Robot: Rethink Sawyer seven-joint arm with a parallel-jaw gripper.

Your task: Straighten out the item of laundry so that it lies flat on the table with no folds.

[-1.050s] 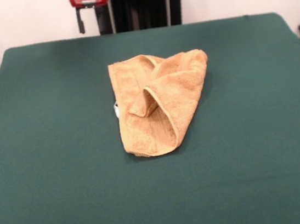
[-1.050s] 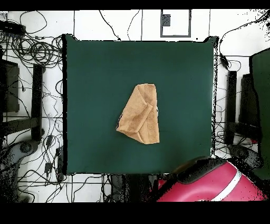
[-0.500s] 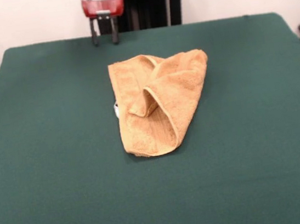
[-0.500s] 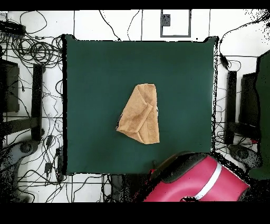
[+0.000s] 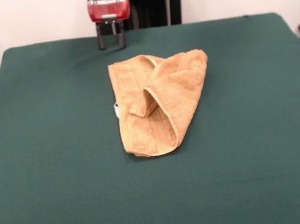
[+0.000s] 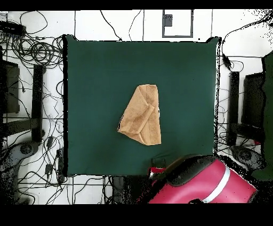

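Our gripper (image 5: pixel 111 42) hangs near the table's (image 5: pixel 45 159) far edge, jaws wide apart and empty. The towel (image 5: pixel 157 101) lies folded mid-table. We should probably pinch the top flap's free corner, then draw it outward.

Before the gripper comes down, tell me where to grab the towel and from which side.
Probably best: take the towel by the free corner of the top flap near its middle, coming straight down from above. That flap lies folded over the lower layers, so lifting it outward should open the fold.
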